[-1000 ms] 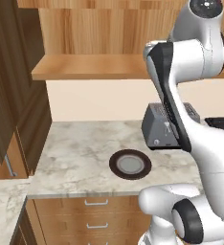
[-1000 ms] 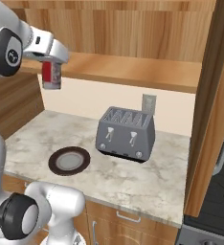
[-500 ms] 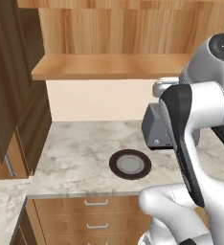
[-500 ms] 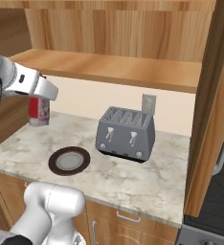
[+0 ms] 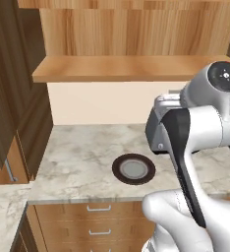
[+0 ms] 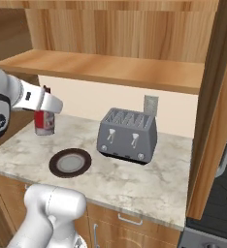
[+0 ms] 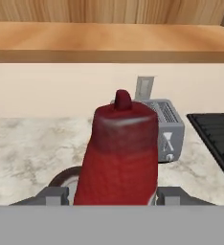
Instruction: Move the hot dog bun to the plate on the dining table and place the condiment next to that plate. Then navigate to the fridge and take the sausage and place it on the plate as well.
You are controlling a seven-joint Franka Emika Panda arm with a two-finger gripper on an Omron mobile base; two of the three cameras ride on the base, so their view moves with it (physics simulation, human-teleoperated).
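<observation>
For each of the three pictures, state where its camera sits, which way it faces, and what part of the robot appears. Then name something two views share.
Left base view: behind the arm, left, facing the counter; white arm links at right.
Right base view: behind, right, facing the toaster; the arm reaches in from the left with the red condiment.
Hand view: on the hand, along the end effector, shut on the condiment.
Shared: the dark-rimmed plate shows in both base views.

A grey four-slot toaster point(image 6: 128, 135) stands on the marbled surface point(image 6: 135, 180) against the cream wall, below a wooden shelf point(image 6: 110, 70). A dark brown-rimmed round plate point(image 6: 70, 162) lies left of it, apart. Wooden drawers point(image 5: 100, 221) with metal handles sit beneath. A black stovetop point(image 7: 214, 134) lies at the right.
</observation>
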